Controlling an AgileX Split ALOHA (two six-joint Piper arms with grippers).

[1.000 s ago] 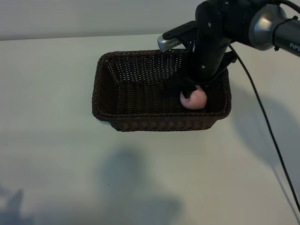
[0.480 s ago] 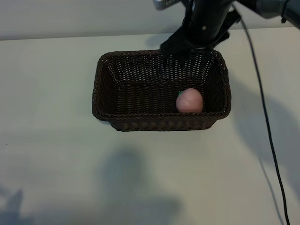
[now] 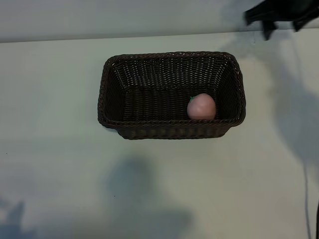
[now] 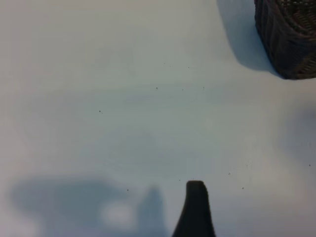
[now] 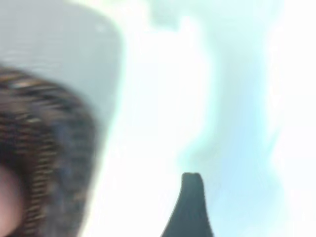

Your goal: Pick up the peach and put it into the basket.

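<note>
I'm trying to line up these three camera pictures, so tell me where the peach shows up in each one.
Exterior view: the peach lies inside the basket, by its right end near the front wall.
Left wrist view: the peach is not in it; only a corner of the basket shows at the upper right.
Right wrist view: a blurred pink patch, likely the peach, at the lower left edge.
Shared landmark: the dark woven basket.

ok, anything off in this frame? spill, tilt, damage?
Nothing stands out. The peach lies inside the basket, near its right end. The basket sits flat on the table, weave intact. The right pincer is up at the far right, empty.
</note>
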